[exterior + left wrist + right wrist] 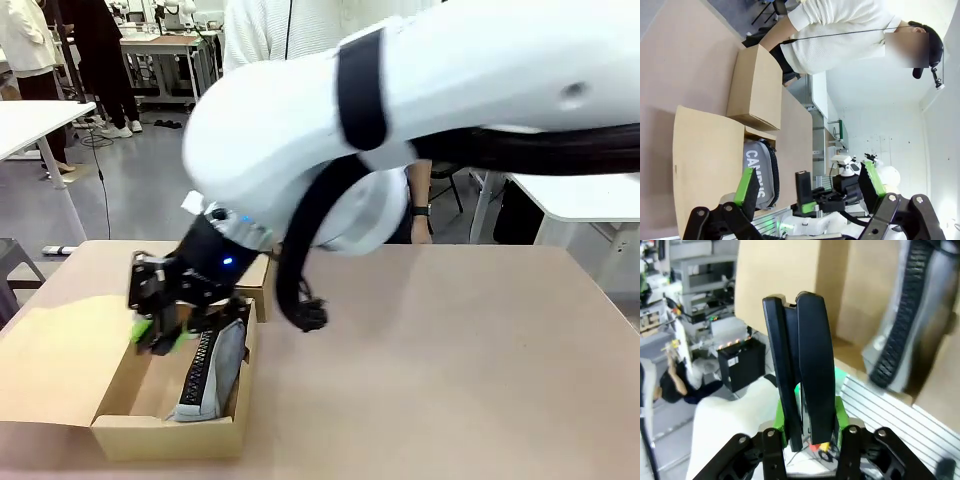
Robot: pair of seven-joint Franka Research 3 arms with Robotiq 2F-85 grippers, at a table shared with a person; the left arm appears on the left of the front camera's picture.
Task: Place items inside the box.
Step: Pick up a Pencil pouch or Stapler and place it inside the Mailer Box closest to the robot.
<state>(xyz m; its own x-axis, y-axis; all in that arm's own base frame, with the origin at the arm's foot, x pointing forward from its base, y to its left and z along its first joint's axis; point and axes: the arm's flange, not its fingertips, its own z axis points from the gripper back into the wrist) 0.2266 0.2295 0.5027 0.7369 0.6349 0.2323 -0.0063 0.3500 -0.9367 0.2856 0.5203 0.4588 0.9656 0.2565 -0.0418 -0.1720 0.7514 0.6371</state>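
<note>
**Hidden or unclear.** In the front view the right arm's white bulk covers most of the person (255,35) behind it and the far corner of the box (165,438). From there we cannot make out what sits between the fingers, and the box floor under them is hidden. The left wrist view is rolled sideways. In it, one finger of the left end effector (809,172) cuts off the end of the white lettering on the grey pencil case (760,172), so we read "CAMPUS" only in part.

**Position.** The box stands open at the near left of the surface (450,350), flaps folded out. The pencil case stands on edge along the box's right-hand wall, its dark zip showing. The right end effector (160,335) hangs over the box's left half, just beside the pencil case.

**Grip.** In the right wrist view the right end effector's green pads (839,412) are clamped on one end of a black stapler (807,355). The stapler points away toward the cardboard and the zip. We cannot tell whether its far end touches the box. The left end effector is spread wide, holds nothing, and is well apart from the box.
</note>
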